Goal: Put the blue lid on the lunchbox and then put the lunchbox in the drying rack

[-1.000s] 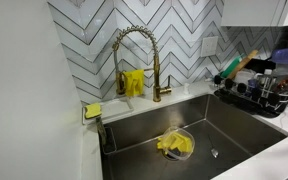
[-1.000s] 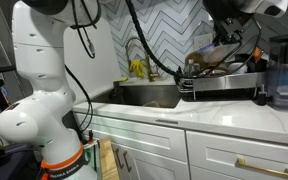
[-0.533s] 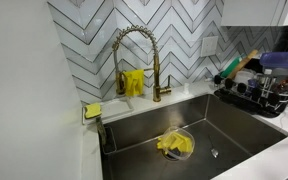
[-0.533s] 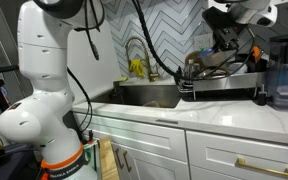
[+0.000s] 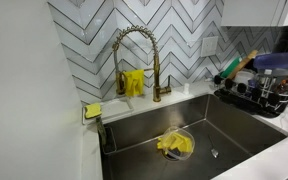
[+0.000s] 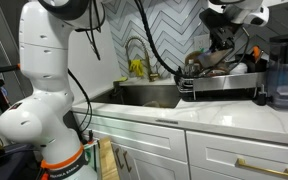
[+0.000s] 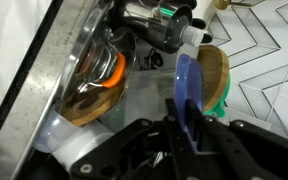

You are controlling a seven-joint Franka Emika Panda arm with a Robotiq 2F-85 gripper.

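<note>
A gold faucet (image 5: 155, 80) is arching over a steel sink (image 5: 144, 130). On the faucet a yellow cloth (image 5: 134, 83) is hanging; below it a yellow rag (image 5: 175, 145) is lying; beside it a sponge (image 5: 92, 110) is resting.

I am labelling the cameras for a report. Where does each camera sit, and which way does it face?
Exterior view: high in front, facing down at the sink, gold faucet and drying rack; no arm clearly shows.
Exterior view: in front of the cabinets, facing across the counter; the white arm and gripper show.
Wrist view: on the wrist, facing down; the gripper, shut on the blue lid, fills the bottom.
Both exterior views share the faucet and rack.
</note>
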